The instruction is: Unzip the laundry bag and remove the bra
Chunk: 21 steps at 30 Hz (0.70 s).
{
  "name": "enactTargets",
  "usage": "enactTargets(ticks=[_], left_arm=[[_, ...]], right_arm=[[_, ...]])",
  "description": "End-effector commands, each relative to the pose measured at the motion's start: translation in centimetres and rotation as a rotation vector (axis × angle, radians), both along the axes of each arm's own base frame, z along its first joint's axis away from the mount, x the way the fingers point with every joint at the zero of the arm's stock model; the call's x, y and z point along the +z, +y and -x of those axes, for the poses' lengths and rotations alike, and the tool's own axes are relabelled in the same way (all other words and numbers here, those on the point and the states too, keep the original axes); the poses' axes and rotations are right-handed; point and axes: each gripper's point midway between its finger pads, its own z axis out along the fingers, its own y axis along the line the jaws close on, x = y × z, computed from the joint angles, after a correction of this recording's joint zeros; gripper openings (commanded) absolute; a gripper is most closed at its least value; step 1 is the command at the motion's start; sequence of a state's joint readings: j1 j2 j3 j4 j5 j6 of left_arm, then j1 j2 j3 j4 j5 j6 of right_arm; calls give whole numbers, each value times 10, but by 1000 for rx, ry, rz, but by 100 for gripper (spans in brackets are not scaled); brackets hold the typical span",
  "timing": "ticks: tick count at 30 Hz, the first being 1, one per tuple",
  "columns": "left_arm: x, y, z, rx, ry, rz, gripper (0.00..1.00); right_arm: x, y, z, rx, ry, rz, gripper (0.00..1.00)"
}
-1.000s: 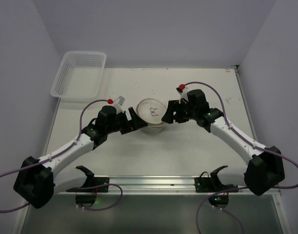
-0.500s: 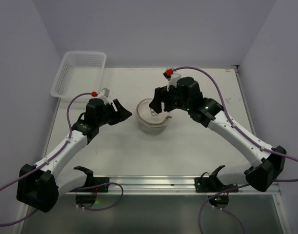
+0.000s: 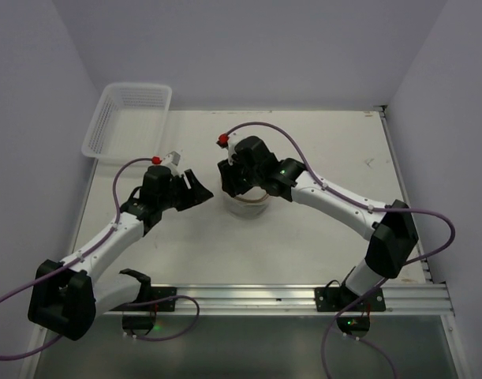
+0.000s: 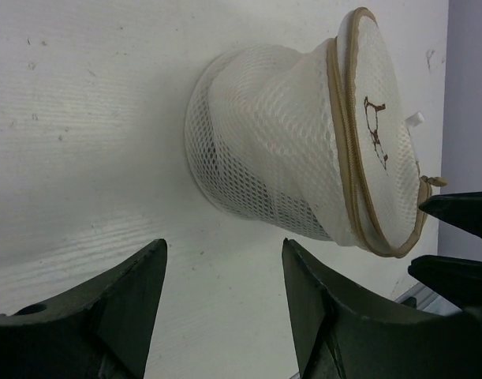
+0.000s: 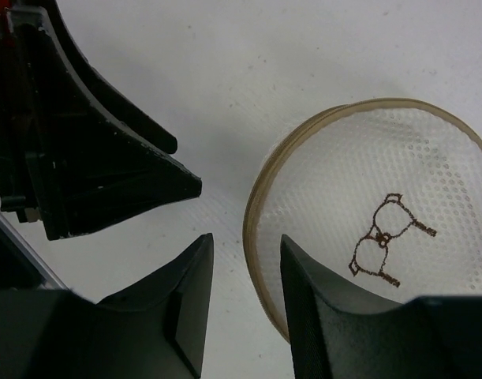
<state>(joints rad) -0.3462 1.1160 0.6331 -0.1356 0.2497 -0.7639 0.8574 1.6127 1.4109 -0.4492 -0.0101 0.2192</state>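
The laundry bag (image 4: 304,150) is a round white mesh drum with a tan zipper round its lid and a bra icon on top. It stands on the table, leaning, with its zipper shut. In the top view the bag (image 3: 244,208) is mostly under my right arm. My right gripper (image 5: 245,238) is open above the bag's left rim (image 5: 264,237), one finger over the lid and one over the table. My left gripper (image 4: 223,245) is open and empty just left of the bag, not touching it. The bra is hidden from view.
A white lattice basket (image 3: 130,118) stands at the far left corner of the table (image 3: 327,142). The two grippers (image 3: 203,191) (image 3: 229,180) are close together at the bag's left side. Walls enclose the table on three sides.
My right arm swung left across the bag, from its right side to its left rim. My left gripper pulled back left from the bag and stays open beside it.
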Motion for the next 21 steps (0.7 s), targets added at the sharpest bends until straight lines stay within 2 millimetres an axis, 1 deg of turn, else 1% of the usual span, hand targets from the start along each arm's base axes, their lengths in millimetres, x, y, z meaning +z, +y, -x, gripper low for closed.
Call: enactTargets(ticks=[1, 3, 5, 9, 11, 14, 16, 18, 19, 21], left_arm=[[-5, 7, -2, 6, -19, -32, 64], [-5, 7, -2, 3, -18, -37, 64], [-6, 8, -2, 5, -18, -39, 64], [-7, 7, -3, -2, -14, -43, 64], [-7, 6, -3, -5, -14, -44, 64], [-8, 6, -4, -8, -12, -47, 64], [-8, 6, -5, -9, -14, -49, 64], [-7, 6, -6, -12, -17, -48, 64], [-7, 5, -6, -15, -17, -47, 64], [-6, 4, -7, -19, -21, -45, 64]], right_arm=[[10, 9, -12, 2, -57, 4, 41], [7, 12, -11, 6, -53, 10, 40], [-1, 13, -13, 7, -43, 25, 37], [-7, 16, -15, 8, -37, 35, 34], [-11, 15, -17, 5, -34, 45, 31], [-14, 14, -17, 5, -35, 52, 25], [-14, 14, -16, 5, -36, 53, 19], [-11, 13, -17, -2, -44, 50, 14], [-10, 12, -17, -3, -47, 50, 8], [-4, 10, -18, -9, -57, 43, 4]])
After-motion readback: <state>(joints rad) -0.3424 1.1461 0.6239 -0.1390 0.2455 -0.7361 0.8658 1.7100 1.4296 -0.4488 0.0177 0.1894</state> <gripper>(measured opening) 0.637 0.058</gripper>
